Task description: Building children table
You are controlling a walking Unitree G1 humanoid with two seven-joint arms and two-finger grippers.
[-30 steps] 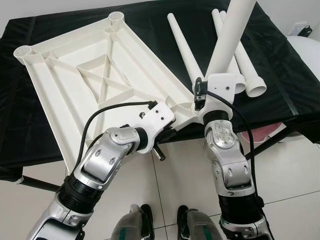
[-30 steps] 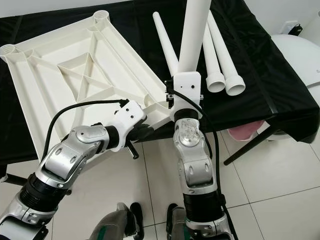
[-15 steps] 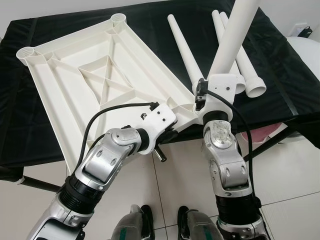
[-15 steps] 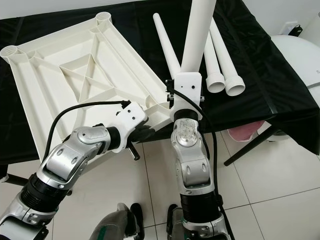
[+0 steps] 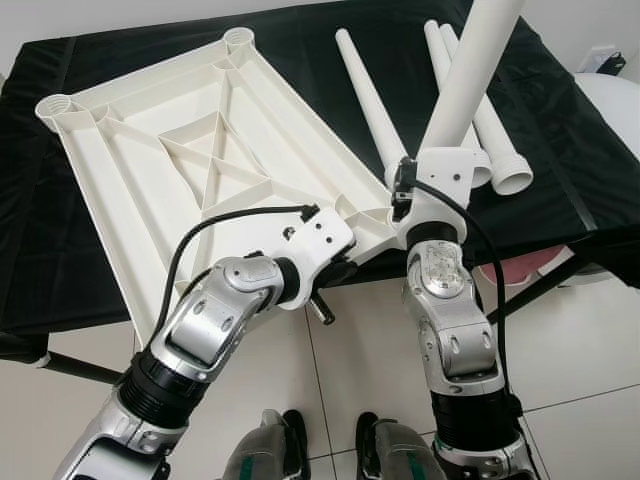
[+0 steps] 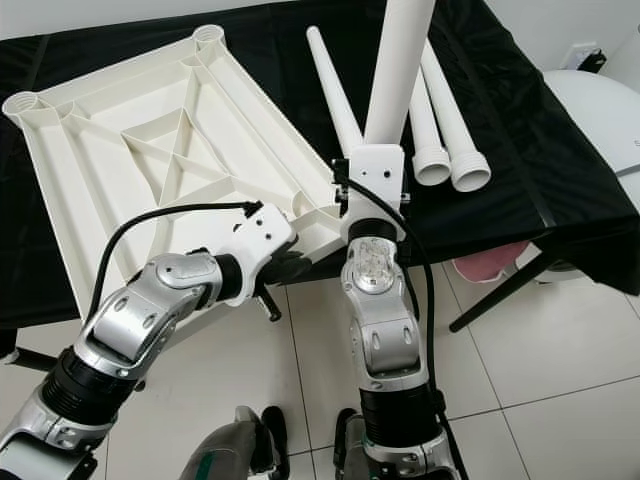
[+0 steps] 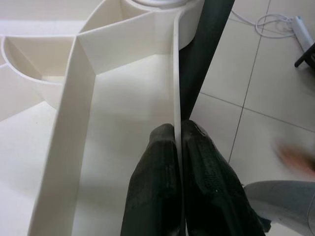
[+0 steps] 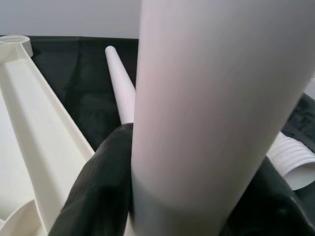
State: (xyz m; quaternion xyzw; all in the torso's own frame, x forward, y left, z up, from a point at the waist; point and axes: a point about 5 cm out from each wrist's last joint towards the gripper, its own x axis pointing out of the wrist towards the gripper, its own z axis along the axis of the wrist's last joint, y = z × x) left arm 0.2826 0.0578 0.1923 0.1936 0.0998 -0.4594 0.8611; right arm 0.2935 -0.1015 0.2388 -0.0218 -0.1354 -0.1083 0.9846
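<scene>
the tabletop (image 5: 200,170), lying at frame left, is being pinched at its rim by the left claw (image 7: 178,147); a white leg (image 5: 470,75) is being gripped upright by the right claw (image 8: 147,196).

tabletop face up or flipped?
Flipped: the tabletop shows its ribbed underside and open leg sockets, lying on the black cloth.

arms: 2x silver metal, jointed, rounded shells w/ screws
left arm (image 5: 215,335): black ribbed collar nr shoulder, black cable looping to white wrist block
right arm (image 5: 452,335): oval silver cover, black cable down its side
left end effector (image 7: 179,142): 2 black textured fingers
right end effector (image 8: 162,196): black fingers
feet (image 5: 330,450): black/grey-green
</scene>
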